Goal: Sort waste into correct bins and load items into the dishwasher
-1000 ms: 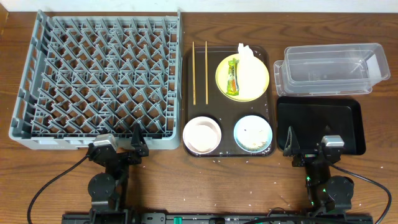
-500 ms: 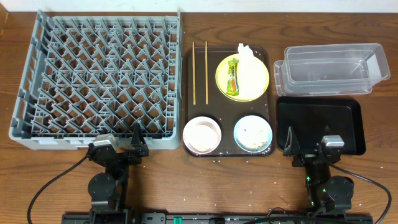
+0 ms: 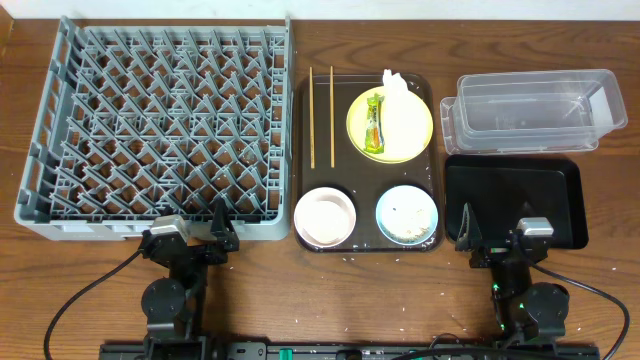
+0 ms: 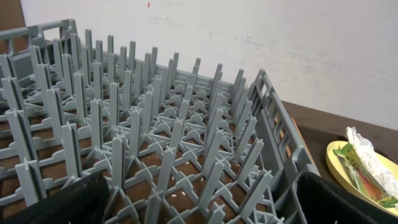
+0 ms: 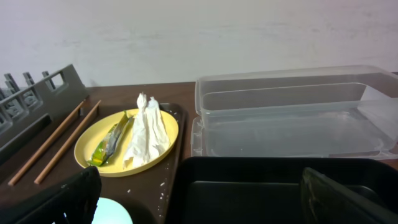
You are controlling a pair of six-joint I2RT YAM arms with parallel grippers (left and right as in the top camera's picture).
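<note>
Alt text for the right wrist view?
A yellow plate holding a green-and-orange wrapper and a crumpled white napkin sits on a dark brown tray, two chopsticks to its left in frame. A clear tub stands at right, a black tray in front of it. The right gripper is open and empty, its fingers at the bottom corners.

The yellow plate (image 4: 341,171) is cut off at four o'clock in the left wrist view, the light blue bowl (image 5: 115,213) at seven o'clock in the right.
</note>
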